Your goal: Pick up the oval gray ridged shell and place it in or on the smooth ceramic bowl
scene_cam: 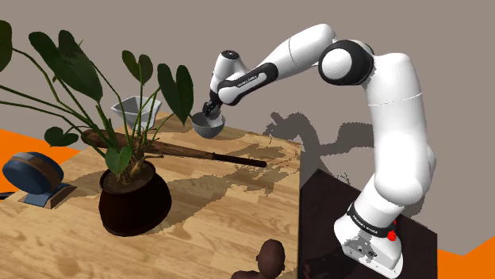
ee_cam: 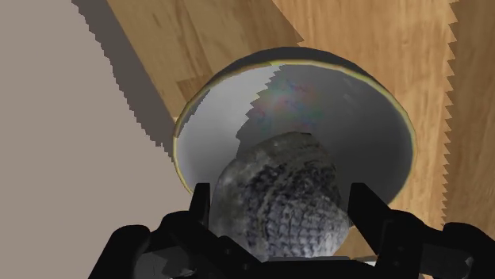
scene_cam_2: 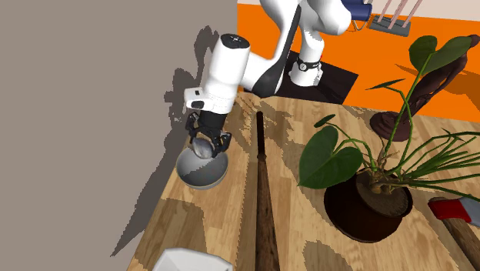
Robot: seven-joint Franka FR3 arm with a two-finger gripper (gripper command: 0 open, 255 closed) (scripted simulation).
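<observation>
The wooden table (scene_cam: 222, 226) carries a smooth grey bowl (ee_cam: 373, 139) near its wall-side edge. Just above the bowl, the tool (scene_cam_2: 211, 146) pinches the ridged grey shell (ee_cam: 282, 202) across its width. The shell looks rigid, light and perhaps brittle, and its ridges aid grip. Its underside is hidden.

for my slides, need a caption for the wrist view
The hand clasps the grey ridged shell over the grey bowl on a wooden table.

Ridged gray oval shell (ee_cam: 279, 186) clasped in the hand (ee_cam: 281, 196), just above the upright, smooth gray, yellow-rimmed bowl (ee_cam: 373, 135)
</observation>
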